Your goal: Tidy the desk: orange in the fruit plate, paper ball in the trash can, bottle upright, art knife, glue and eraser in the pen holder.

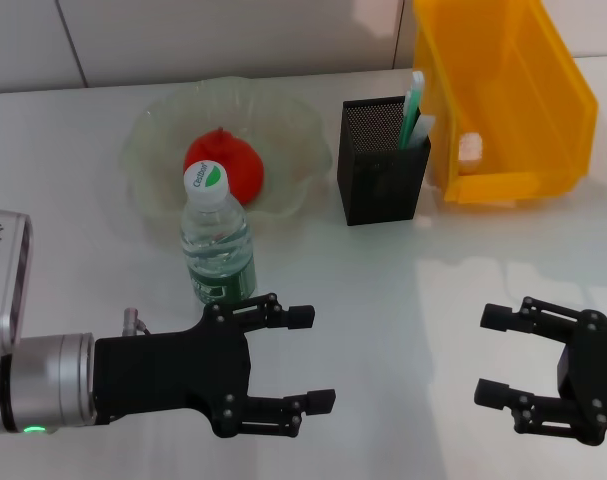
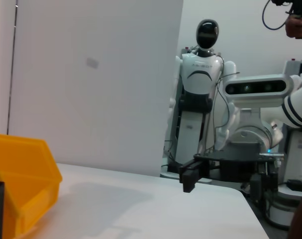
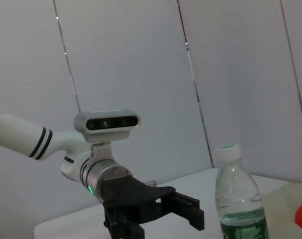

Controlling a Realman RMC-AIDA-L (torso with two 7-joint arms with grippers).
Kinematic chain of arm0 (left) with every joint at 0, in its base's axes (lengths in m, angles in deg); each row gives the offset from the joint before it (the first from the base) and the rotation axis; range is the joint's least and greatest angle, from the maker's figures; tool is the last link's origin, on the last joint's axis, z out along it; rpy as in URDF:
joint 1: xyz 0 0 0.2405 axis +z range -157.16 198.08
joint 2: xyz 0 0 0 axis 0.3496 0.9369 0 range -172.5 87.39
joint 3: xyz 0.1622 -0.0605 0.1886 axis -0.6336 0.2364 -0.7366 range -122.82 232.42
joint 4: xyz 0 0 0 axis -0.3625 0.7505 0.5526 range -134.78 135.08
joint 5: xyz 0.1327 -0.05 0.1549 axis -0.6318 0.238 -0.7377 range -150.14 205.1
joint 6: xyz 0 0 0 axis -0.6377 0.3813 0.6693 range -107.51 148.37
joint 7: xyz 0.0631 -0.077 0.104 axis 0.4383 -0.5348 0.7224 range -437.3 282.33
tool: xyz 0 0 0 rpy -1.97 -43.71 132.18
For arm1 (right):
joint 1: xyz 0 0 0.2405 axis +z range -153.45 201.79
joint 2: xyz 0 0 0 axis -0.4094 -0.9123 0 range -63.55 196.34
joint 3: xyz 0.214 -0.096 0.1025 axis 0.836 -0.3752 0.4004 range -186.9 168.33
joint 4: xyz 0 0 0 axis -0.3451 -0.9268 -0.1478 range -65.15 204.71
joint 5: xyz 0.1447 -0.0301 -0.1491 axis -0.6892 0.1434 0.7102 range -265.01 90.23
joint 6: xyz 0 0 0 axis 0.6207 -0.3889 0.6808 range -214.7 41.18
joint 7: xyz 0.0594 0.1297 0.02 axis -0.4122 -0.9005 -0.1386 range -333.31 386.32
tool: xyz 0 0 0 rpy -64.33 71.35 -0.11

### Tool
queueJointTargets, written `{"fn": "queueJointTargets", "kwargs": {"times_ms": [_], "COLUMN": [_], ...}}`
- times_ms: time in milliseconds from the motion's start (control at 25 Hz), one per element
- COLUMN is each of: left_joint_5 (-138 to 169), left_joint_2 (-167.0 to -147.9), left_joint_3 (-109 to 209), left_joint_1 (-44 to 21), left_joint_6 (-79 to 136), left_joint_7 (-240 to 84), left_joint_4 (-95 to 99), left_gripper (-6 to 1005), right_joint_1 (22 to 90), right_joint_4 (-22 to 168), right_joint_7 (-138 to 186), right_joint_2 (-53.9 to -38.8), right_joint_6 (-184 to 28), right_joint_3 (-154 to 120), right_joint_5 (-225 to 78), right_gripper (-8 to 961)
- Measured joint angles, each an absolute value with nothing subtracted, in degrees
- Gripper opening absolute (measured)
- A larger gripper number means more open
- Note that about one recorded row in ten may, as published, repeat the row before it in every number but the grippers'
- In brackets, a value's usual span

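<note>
With both the left gripper [image 1: 298, 358] and right gripper [image 1: 503, 355] spread wide and empty at the lower frame, the upright water bottle [image 1: 217, 238] left of centre could be toppled if clipped by the nearby left fingers.

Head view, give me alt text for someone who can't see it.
Both black grippers, left gripper and right gripper, hover open and empty over a white desk. Beyond them a water bottle stands upright beside a clear fruit plate holding an orange, with a black mesh pen holder and yellow bin to the right.
</note>
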State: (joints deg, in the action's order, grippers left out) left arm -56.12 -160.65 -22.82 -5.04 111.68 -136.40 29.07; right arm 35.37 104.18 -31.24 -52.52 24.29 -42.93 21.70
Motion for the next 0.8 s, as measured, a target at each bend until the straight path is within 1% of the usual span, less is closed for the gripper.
{"fn": "queueJointTargets", "kwargs": {"times_ms": [120,600,800], "left_joint_5": [-56.72,-57.20,-57.22], "left_joint_2": [-160.53,-158.80,-158.45], "left_joint_3": [-22.83,-21.24,-21.05], "left_joint_1": [-5.07,-3.35,-3.35], "left_joint_6": [112.19,114.58,115.04], "left_joint_7": [-137.38,-137.87,-137.95], "left_joint_4": [29.41,29.46,29.33], "left_gripper": [847,847,847], "right_joint_1": [36.20,40.01,41.46], "right_joint_4": [103.44,101.87,100.99], "right_joint_7": [-31.02,-31.33,-31.53], "right_joint_2": [-52.54,-52.60,-52.61], "right_joint_6": [23.99,21.83,20.32], "right_joint_3": [-43.00,-43.03,-43.03], "right_joint_5": [22.45,23.37,24.50], "right_gripper": [780,780,780]}}
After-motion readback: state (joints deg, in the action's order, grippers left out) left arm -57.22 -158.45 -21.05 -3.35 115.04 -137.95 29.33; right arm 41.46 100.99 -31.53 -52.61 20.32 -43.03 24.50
